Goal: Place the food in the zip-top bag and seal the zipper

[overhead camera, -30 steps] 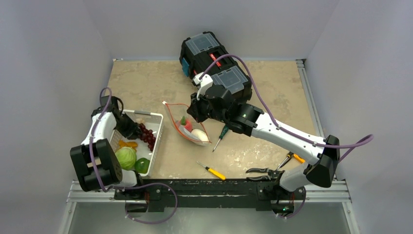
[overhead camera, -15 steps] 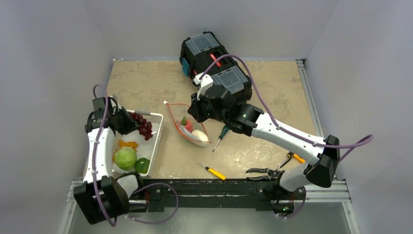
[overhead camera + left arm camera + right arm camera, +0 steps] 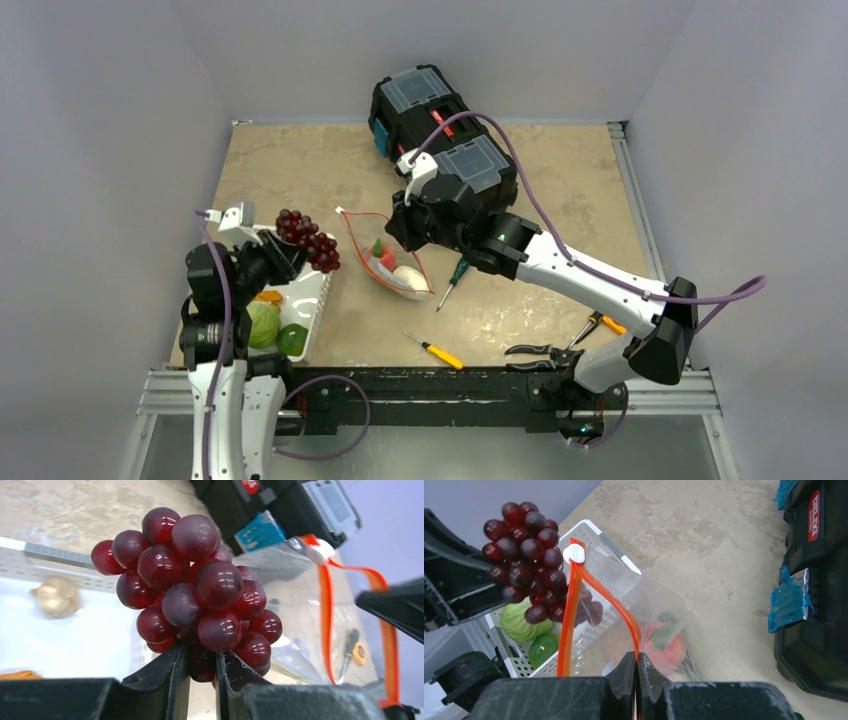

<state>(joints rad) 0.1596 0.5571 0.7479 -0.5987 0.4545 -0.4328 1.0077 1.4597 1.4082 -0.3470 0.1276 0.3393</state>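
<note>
Grapes point(image 3: 192, 590) in left pincer point(image 3: 201, 662), seemingly just beside zip-top bag point(image 3: 644, 610)

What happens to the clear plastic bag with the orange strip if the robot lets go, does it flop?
Probably yes. The clear plastic bag sags in soft folds below where the right gripper pinches its orange strip, so it looks floppy. It seems light too: one pinch holds its mouth up. Its shiny film may be slippery.

Left arm stands folded upright, gripper point(image 3: 202, 665) pinching the purple grapes point(image 3: 200, 585). Right arm stretches forward-left, gripper point(image 3: 636, 667) clamped tight on the zipper point(image 3: 566, 630).
</note>
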